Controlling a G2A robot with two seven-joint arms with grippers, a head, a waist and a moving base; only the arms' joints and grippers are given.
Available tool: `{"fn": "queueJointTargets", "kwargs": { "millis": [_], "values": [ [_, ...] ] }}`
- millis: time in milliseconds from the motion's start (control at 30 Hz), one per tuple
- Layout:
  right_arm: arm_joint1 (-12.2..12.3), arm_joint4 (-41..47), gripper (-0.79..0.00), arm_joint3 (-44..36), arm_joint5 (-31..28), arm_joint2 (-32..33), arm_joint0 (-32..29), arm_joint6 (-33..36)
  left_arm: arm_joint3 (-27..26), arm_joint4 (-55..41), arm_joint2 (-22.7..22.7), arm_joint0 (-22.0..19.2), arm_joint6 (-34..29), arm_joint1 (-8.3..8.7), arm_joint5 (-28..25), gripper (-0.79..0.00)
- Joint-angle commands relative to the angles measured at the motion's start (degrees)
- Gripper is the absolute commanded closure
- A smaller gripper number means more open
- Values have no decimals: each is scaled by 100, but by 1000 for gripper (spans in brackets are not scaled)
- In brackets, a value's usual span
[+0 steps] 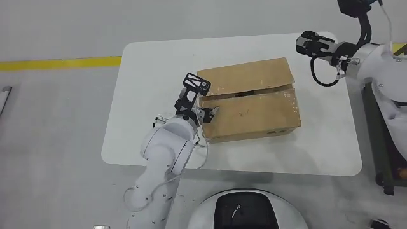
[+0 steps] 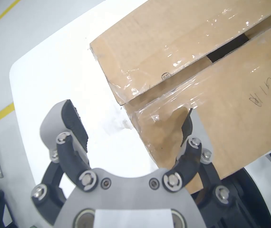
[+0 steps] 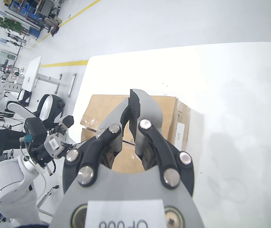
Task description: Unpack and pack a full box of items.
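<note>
A brown cardboard box (image 1: 251, 98) lies in the middle of the white table (image 1: 159, 83), its two top flaps down with a dark slit (image 2: 230, 46) between them. Torn clear tape (image 2: 149, 88) clings to the flaps' end. My left gripper (image 2: 130, 123) is open at the box's left end (image 1: 202, 109); one finger (image 2: 186, 125) rests over the near flap's edge, the other (image 2: 75, 122) hangs over bare table. My right gripper (image 3: 132, 110) is shut and empty, held above the table's far right corner (image 1: 305, 43), with the box (image 3: 97, 105) beyond it.
Bare table surrounds the box on all sides, widest at the left. A yellow line (image 1: 57, 63) crosses the grey floor at the left. A dark frame (image 1: 381, 140) stands just off the table's right edge.
</note>
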Motion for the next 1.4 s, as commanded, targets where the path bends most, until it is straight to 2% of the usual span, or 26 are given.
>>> {"fn": "queueJointTargets", "kwargs": {
  "millis": [0,133,267,400,500,600,900,1133,1367],
  "values": [
    [-5,153,0,-107,-343,65,-170,-276,9,142,40,3,-18,3,16,-785],
    [-51,797,0,-199,-931,252,-659,-1097,35,211,88,12,-5,-4,90,-785],
    [-91,606,0,-298,-1645,57,-1148,-1887,16,236,114,24,60,-7,97,-785],
    [-109,-1056,0,-169,-2245,-425,-1422,-2772,41,115,57,50,-54,-17,247,-785],
    [-180,-1518,0,138,-2399,-856,-1471,-3306,42,112,60,32,-50,-20,253,-785],
    [-233,-1976,0,460,-2505,-1151,-1377,-3531,-7,141,74,38,-74,-21,254,-785],
    [-371,-2300,0,1049,-2532,-1561,-1183,-3596,-302,193,13,245,-133,-7,276,-785],
    [-439,-2253,0,1089,-2494,-1582,-1137,-3572,-984,325,-231,866,-217,61,192,-785],
    [-470,-2105,0,1045,-2405,-1540,-1125,-3564,-1826,387,-686,1547,-27,92,818,-785]
  ]
}}
